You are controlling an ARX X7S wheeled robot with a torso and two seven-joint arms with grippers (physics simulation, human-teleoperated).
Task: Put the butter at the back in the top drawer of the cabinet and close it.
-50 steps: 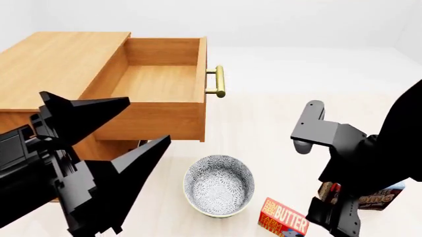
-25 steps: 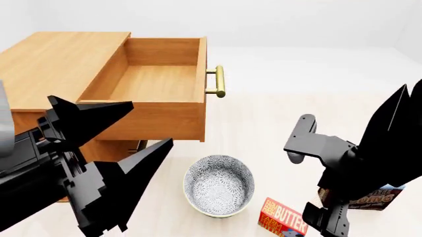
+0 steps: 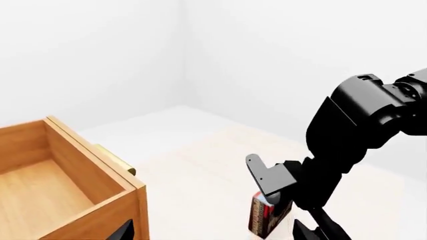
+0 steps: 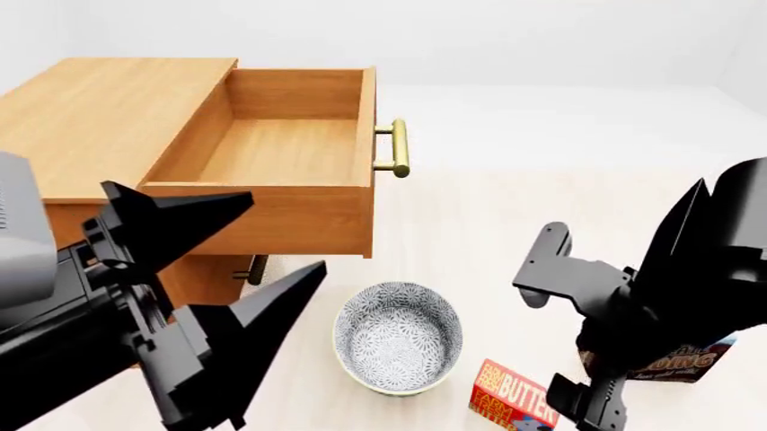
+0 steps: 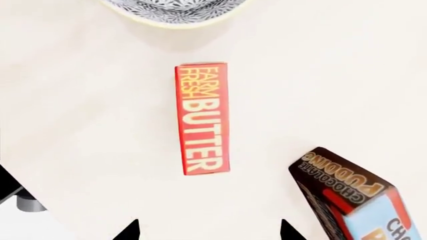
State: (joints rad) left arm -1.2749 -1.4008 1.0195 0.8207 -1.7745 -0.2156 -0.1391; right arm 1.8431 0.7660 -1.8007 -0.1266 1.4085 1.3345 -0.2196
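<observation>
Head view: the cabinet point(image 4: 108, 117) stands at the left with its top drawer point(image 4: 282, 148) pulled out and its inside bare. A patterned bowl point(image 4: 398, 337) sits on the floor in front of it. The butter point(image 4: 515, 396) lies just beside the bowl, and the pudding box point(image 4: 677, 361) shows only in part behind the right arm. The left claw point(image 4: 228, 269) hangs near the drawer front with its fingers spread wide apart.

Right wrist view: the butter point(image 5: 202, 118) lies flat, label up, apart from the bowl rim point(image 5: 175, 9) and the pudding box point(image 5: 353, 200). Only the two tips of the right claw point(image 5: 209, 231) show, spread apart and holding nothing.

Left wrist view: the drawer point(image 3: 60, 185) and its brass handle point(image 3: 115, 160) show from the side.
</observation>
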